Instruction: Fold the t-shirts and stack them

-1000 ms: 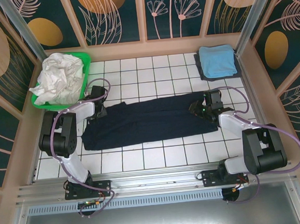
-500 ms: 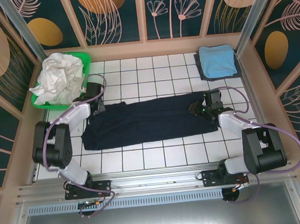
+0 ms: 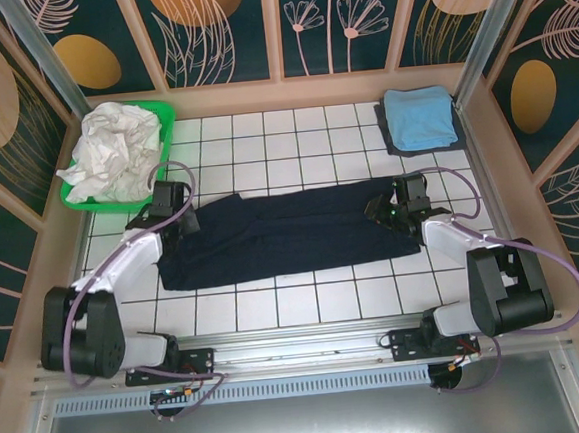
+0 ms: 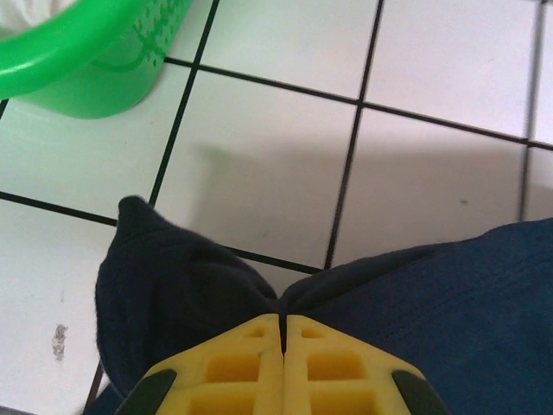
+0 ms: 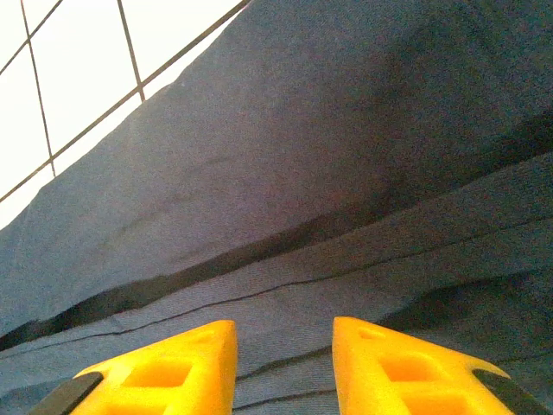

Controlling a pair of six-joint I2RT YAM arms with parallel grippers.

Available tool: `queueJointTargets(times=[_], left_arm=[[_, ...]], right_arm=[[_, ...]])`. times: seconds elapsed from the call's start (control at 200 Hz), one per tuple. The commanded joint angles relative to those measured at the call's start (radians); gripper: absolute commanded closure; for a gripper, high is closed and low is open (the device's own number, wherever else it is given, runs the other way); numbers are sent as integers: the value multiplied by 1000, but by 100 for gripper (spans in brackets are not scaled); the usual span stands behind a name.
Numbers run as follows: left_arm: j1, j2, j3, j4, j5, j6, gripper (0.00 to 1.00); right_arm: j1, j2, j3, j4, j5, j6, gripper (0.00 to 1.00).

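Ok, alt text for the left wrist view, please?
The left yellow pincer is shut on a bunched corner of the dark navy cotton t-shirt, which lies on the white tiled table. A green plastic basket sits at upper left.

Bright, even light from above; soft shadow on the white tiles [image 4: 285,181]; wrist close-ups seem slightly blurred.

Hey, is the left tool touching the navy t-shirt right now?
Touching. The left wrist view shows the left tool closed on a bunched corner of the navy t-shirt.
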Motion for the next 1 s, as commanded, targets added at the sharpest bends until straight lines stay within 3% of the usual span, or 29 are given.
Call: queueJointTargets(times=[0.0, 0.21, 0.3, 0.4, 0.581, 0.696, 0.766, 0.996], left_arm=[[3, 111, 102, 14, -90, 23, 98], [4, 227, 187, 4, -89, 41, 92], [3, 226, 176, 4, -81, 44, 78], [3, 229, 165, 12, -77, 53, 73], [5, 262, 175, -2, -96, 43, 78], [8, 307, 211, -24, -138, 20, 69], [12, 348, 232, -20, -150, 16, 58], [16, 404, 270, -14, -152, 11, 70]], right_arm=[[5, 1, 7, -9, -2, -23, 65], [2, -26, -20, -12, 11, -28, 65], [-3, -17, -14, -16, 10, -35, 65], [-4, 0, -1, -17, 5, -43, 65], [-4, 13, 8, -12, -4, -45, 65], [-4, 8, 1, -11, -4, -46, 65], [-4, 7, 0, -16, -4, -48, 65], [-10, -15, -9, -18, 0, -48, 65]])
